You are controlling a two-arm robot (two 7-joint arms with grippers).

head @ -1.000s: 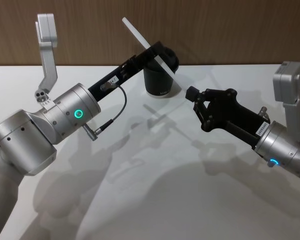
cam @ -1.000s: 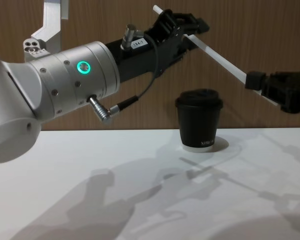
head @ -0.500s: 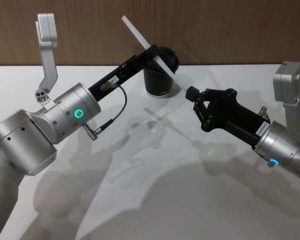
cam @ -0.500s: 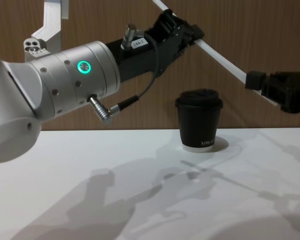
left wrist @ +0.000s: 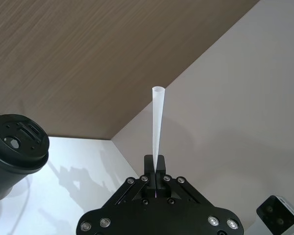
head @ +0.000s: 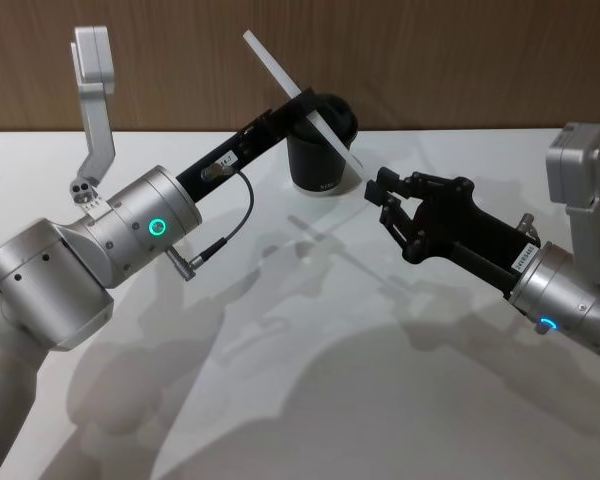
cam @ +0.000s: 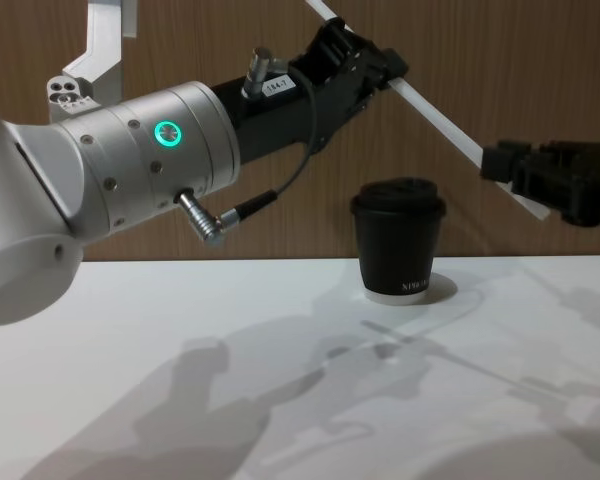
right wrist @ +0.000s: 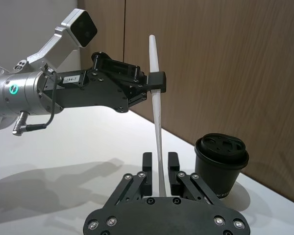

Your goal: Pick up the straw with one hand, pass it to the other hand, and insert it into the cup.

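Head view: left tool [head: 302, 100], on the silver arm, is clamped on the straw [head: 272, 66] approx mid-length. Straw is up in the air and slanted, top end back-left, low end down-right at the fingertips of the right tool [head: 380, 188], whose fingers stand apart. The cup [head: 318, 170] is upright w/ lid on, on the table [head: 310, 380] at the far side, beyond the straw.

Left wrist view: straw [left wrist: 157, 127] runs straight out from between the closed fingers of the left tool [left wrist: 156, 169]. Cup [left wrist: 14, 152] is off to one side. Lid top shows recesses; can't tell which one takes the straw.

Right wrist view: straw [right wrist: 157, 112] passes between the two fingers [right wrist: 147, 169] of the right tool [right wrist: 160, 169] w/ a gap on each side, so no grip there. Left tool [right wrist: 154, 83] holds it farther up. Cup [right wrist: 220, 161] stands nearby on the table.

Chest view: straw [cam: 440, 119] is high up, sloping from left tool [cam: 380, 70] down past right tool [cam: 505, 165]. Cup [cam: 400, 245] sits below, between the two tools, well apart from the straw.

Handling, as judged: straw prob. very light, smooth and slippery, fairly stiff lengthwise but easy to crush or kink. A light pinch is enough; too hard flattens it. Mid-length hold looks sensible: it leaves the low end free for the lid and keeps wobble small. Straw needs tipping near upright and aiming carefully, since the lid opening looks small. Cup is prob. light too, so a sideways push could tip it.
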